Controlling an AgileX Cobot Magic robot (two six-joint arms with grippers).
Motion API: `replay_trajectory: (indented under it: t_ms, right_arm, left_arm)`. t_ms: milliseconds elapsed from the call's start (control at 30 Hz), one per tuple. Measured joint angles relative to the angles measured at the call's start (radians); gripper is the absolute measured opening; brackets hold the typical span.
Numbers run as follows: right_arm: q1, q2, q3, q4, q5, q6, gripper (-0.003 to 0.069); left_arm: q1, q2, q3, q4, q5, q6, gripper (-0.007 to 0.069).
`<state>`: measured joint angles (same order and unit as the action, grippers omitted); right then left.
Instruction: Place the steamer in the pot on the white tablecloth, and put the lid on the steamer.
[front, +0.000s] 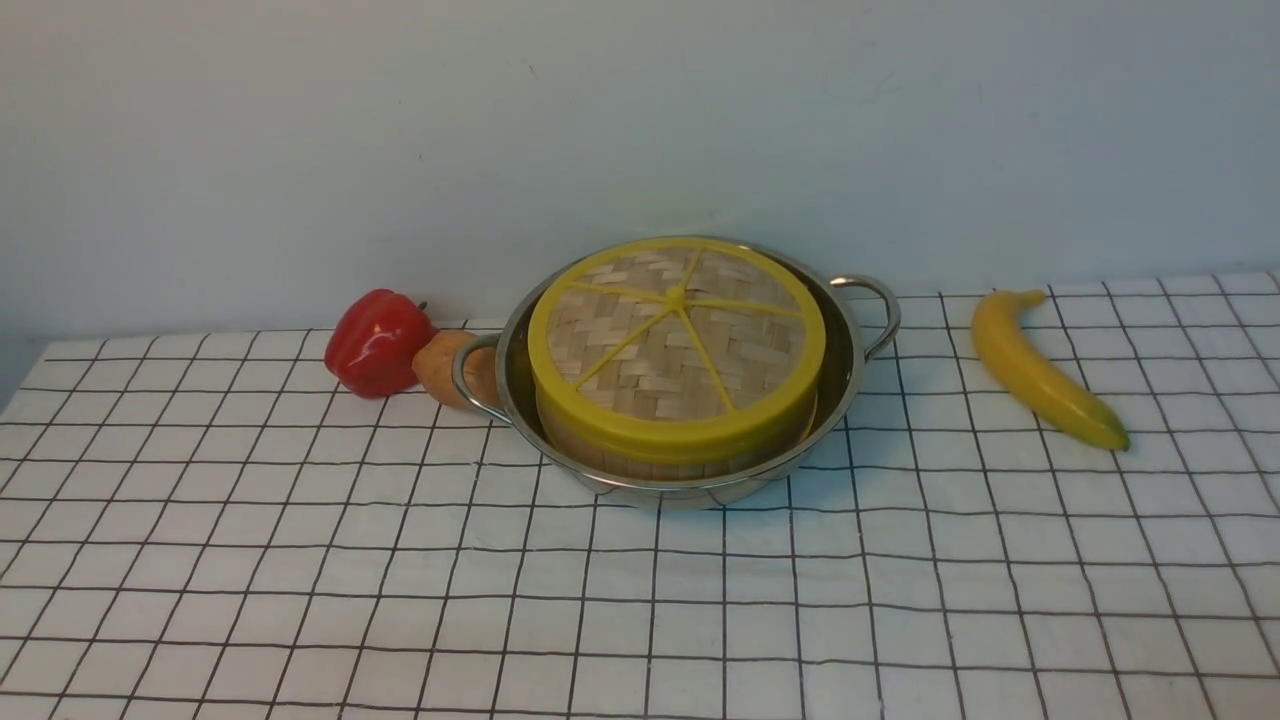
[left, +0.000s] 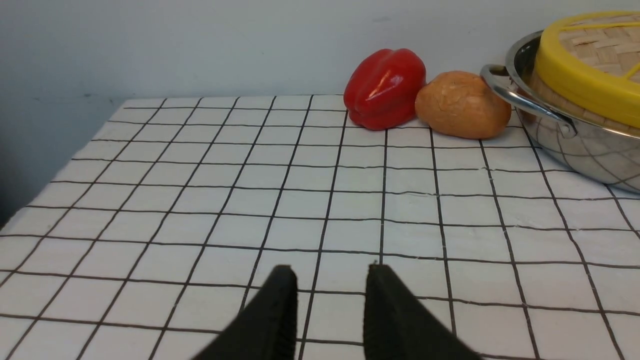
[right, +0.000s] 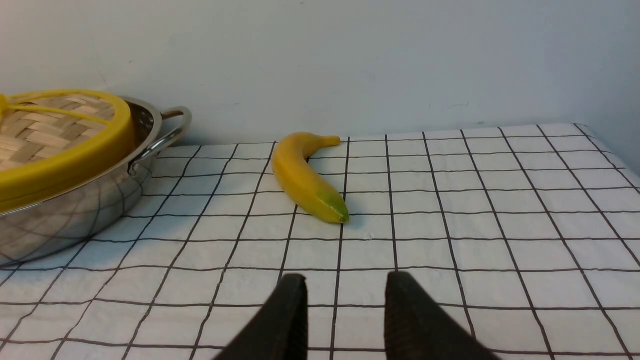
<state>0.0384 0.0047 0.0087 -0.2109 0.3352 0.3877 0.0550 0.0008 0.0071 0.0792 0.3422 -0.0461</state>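
Where the white tablecloth (front: 300, 560) covers my worktop, the front view shows the pot (front: 850, 370) holding the steamer (front: 640, 462), the lid (front: 676, 345) seated on it.

My left wrist view shows my left tool (left: 328, 274) parted, empty, near a red pepper (left: 384, 88).

My right wrist view shows my right tool (right: 345, 281) parted, empty, near a banana (right: 305, 177).

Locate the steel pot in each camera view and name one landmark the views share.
Front view: the pot sits mid-cloth, holding the steamer and lid.
Left wrist view: pot at the right edge, beside the brown fruit.
Right wrist view: pot at the left edge.
Shared landmark: the lid's yellow rim.
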Motion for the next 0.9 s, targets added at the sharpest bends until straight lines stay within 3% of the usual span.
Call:
replay_trajectory:
  t_ms: [400, 900]
  right_arm:
    - [0.0, 0.0, 0.0, 0.001, 0.0, 0.0, 0.024]
    - [0.0, 0.0, 0.0, 0.001, 0.0, 0.0, 0.024]
  left_arm:
    - [-0.061, -0.001, 0.0, 0.002, -0.002, 0.0, 0.0213]
    - [-0.062, -0.001, 0.0, 0.002, -0.002, 0.0, 0.0222]
